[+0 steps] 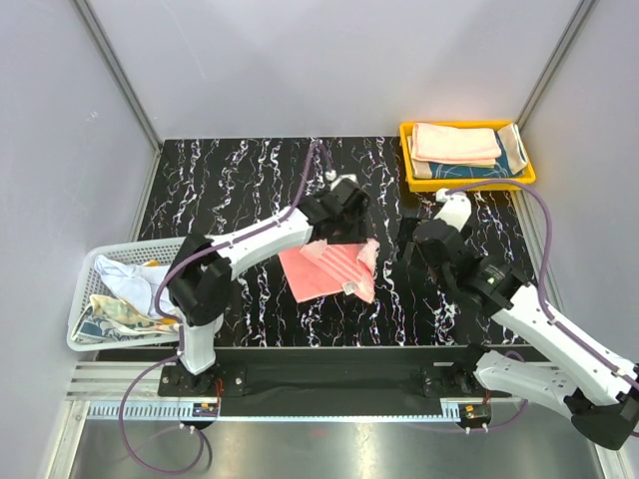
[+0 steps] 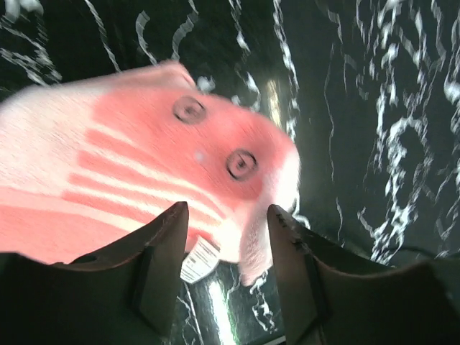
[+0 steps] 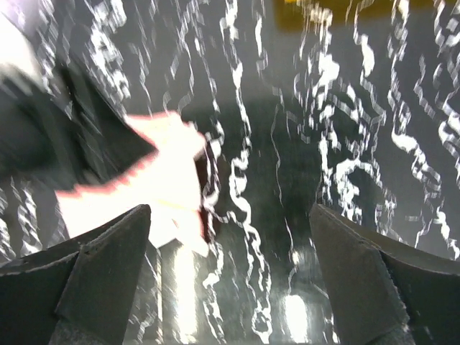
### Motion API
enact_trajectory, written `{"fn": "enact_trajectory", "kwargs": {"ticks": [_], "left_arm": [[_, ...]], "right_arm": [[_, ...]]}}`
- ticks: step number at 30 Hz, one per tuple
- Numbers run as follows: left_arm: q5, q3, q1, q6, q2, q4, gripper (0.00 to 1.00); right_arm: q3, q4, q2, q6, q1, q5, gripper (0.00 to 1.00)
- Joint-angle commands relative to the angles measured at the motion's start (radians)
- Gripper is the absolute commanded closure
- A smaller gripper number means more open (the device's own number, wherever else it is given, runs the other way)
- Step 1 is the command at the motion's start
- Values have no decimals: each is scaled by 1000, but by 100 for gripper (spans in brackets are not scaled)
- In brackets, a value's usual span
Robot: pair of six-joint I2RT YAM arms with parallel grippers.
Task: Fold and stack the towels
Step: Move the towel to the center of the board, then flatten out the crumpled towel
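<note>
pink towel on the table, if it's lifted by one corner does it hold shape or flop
Probably flops: the pink towel lies rumpled with folded-over edges, so a lifted corner would likely drape. Seems light, being thin cloth. Pushed, it would probably bunch rather than slide across the table.

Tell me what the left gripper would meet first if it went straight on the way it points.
Probably the pink striped cloth towel, spread on the black marbled table just ahead of the left gripper; the gap is unclear.

Bare table (image 1: 222,178) beyond the pink towel (image 1: 329,269); yellow tray (image 1: 469,184) far right.
</note>
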Motion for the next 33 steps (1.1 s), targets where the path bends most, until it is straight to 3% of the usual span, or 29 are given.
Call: {"fn": "enact_trajectory", "kwargs": {"ticks": [1, 8, 12, 24, 33], "left_arm": [[-2, -24, 107, -20, -86, 65, 46], [-39, -150, 239, 28, -150, 29, 62], [-19, -215, 277, 54, -140, 58, 71], [-2, -230, 299, 95, -63, 55, 67], [36, -294, 300, 103, -63, 84, 58]], "right_arm": [[-60, 40, 12, 43, -3, -98, 6], [-193, 184, 227, 86, -1, -230, 26], [-259, 301, 291, 126, -1, -272, 29], [-285, 427, 449, 151, 5, -348, 35], [-310, 435, 489, 174, 29, -344, 32]]}}
